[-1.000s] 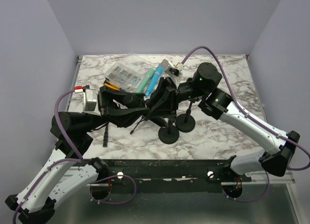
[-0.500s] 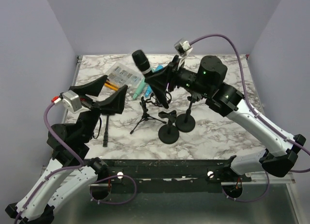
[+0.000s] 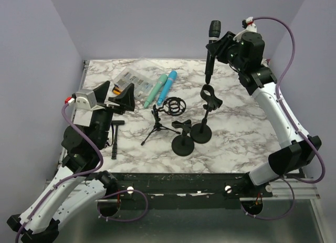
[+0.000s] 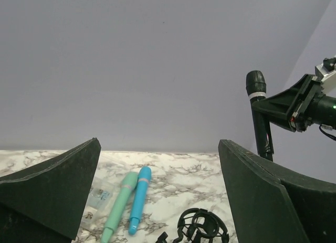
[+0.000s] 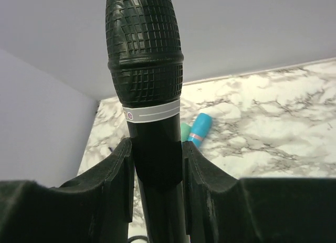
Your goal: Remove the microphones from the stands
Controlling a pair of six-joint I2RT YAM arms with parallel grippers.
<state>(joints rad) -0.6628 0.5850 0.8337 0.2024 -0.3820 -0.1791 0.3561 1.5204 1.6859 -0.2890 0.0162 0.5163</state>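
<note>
Mic [image 3: 211, 51] is out of the stand [image 3: 206, 114]: I hold it upright in my right claw [image 3: 218, 46], head at 12 o'clock and tail at 6, above the far side of the table [image 3: 247, 133]. From the top, its tail hangs at 12 o'clock of the stand's clip [image 3: 209, 94], apart from it, and the clip gapes with nothing in it. My wrist view shows both fingers [image 5: 113, 185] pressed on the black barrel just below the white ring, at 9 and 3 o'clock of it. So the claw is narrow and clamped on the mic.

I judge the pull itself done, with the put-down left. The next move calls for swinging the mic clear of the clip, the low stand [image 3: 182, 142] and the tripod [image 3: 157, 126]. Then I lower it to bare marble, perhaps toward 3 o'clock of the stand, and let go only once it lies flat. With the head up, it may pivot if I loosen early.

My left claw [image 3: 115, 94] hangs wide and holds nothing, at 9 o'clock of the table, well apart from the mic.
</note>
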